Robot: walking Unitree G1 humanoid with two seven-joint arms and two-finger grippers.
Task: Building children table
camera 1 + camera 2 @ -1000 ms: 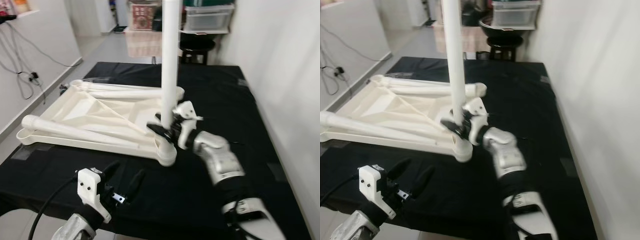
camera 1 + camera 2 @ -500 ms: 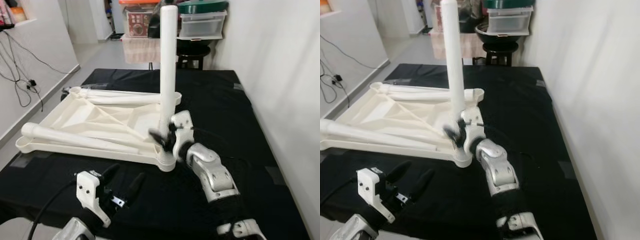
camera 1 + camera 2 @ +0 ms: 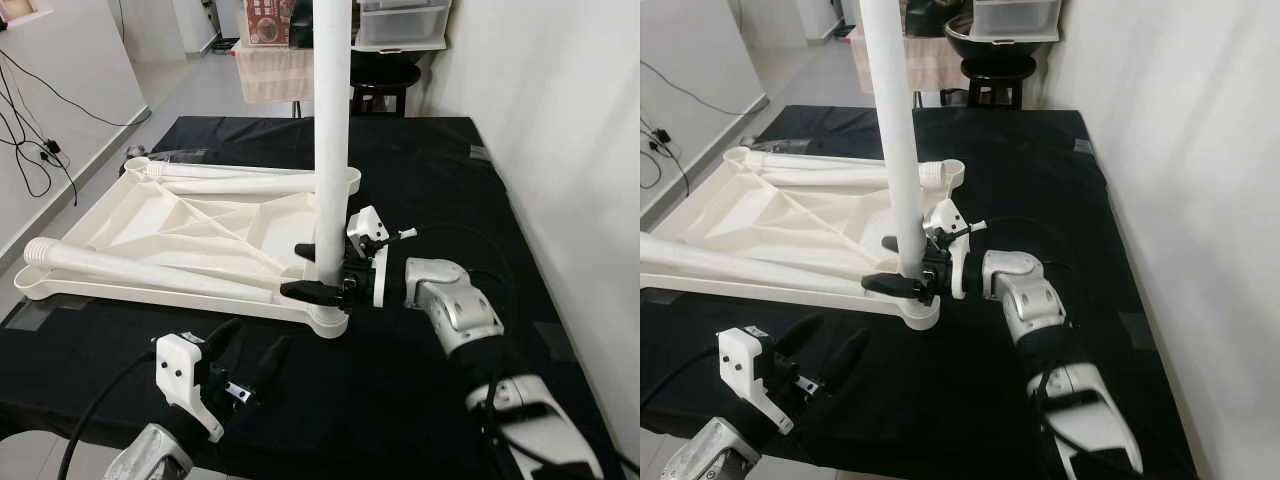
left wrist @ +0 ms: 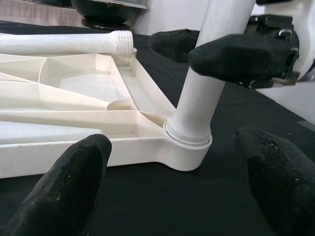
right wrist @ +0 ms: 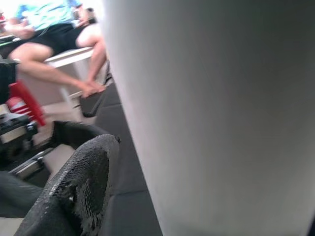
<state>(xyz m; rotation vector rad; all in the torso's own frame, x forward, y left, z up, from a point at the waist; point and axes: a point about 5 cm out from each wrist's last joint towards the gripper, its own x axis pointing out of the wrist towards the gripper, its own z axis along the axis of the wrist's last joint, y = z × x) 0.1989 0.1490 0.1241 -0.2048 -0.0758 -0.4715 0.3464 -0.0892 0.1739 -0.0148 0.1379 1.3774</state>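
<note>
While lying upside down on the black counter (image 3: 420, 180), white plastic table top (image 3: 190, 225), ribbed underside facing up. One white leg (image 3: 331, 130) upright in the near corner socket (image 3: 330, 318), two more legs lying flat across the top: one (image 3: 140, 268) along the near edge, one (image 3: 250, 183) along the far edge.

Right tool (image 3: 318, 270) reaching in from the right, low against the upright leg just above the socket. Black fingers (image 3: 312, 291) either side of the leg, open around it; in the right wrist view, leg (image 5: 211, 113) pressed close, one finger (image 5: 78, 187) alongside. Silver right arm (image 3: 455, 310) bent across the counter behind it.

Left tool (image 3: 250, 360) hovering near the front edge of the counter, just short of the socket corner, touching nothing. Fingers spread apart, holding nothing; in the left wrist view, both fingertips (image 4: 74, 191) wide either side of the socket (image 4: 187, 147).

Beyond the counter: dark stool (image 3: 385, 85), clear storage box (image 3: 400, 22), cables (image 3: 30, 150) hanging down the left wall. A seated person's bare legs (image 5: 59, 54) in the right wrist view.
</note>
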